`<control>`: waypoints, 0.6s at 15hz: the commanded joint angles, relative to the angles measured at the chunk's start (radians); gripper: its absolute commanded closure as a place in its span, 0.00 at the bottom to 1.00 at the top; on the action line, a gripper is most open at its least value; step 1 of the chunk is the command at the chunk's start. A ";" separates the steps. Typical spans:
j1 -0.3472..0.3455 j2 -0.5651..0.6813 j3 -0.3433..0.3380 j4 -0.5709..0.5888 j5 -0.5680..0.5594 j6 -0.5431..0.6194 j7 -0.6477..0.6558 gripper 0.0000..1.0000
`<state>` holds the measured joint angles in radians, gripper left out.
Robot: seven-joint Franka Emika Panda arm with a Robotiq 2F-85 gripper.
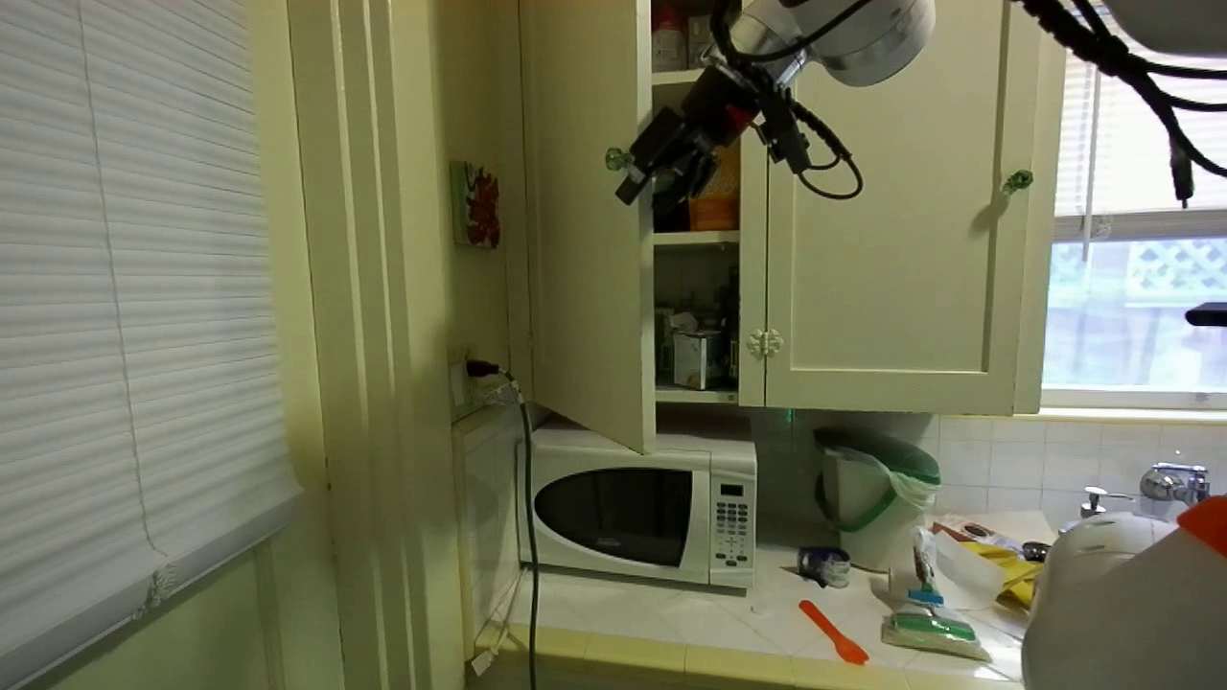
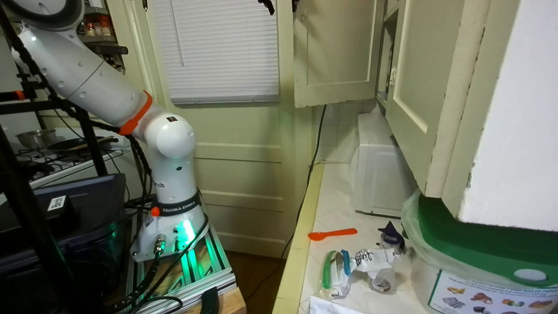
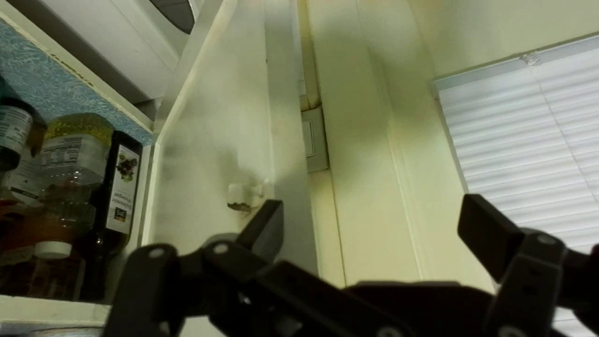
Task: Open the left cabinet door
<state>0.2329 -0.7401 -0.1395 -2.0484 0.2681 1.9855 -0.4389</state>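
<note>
The left cabinet door is cream and stands swung well out from the cabinet in both exterior views. Its inner face shows in the wrist view, with a small white catch on it. A green glass knob sits on its outer face near the free edge. My gripper is open at that free edge, beside the knob. In the wrist view my open gripper has one finger over the door's inner side and the other beyond its edge. Contact with the door cannot be told.
The wider cream door is shut beside the opening. Shelves inside hold bottles and boxes. A white microwave stands below the open door. A black cord hangs by the wall. An orange spatula lies on the counter.
</note>
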 commanded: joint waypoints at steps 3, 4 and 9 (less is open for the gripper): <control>0.047 0.010 0.036 -0.080 0.073 0.135 -0.018 0.00; 0.057 0.012 0.041 -0.088 0.081 0.151 -0.021 0.00; 0.110 0.009 0.070 -0.115 0.148 0.251 -0.003 0.00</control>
<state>0.3126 -0.7201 -0.0783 -2.1281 0.3583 2.1727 -0.4410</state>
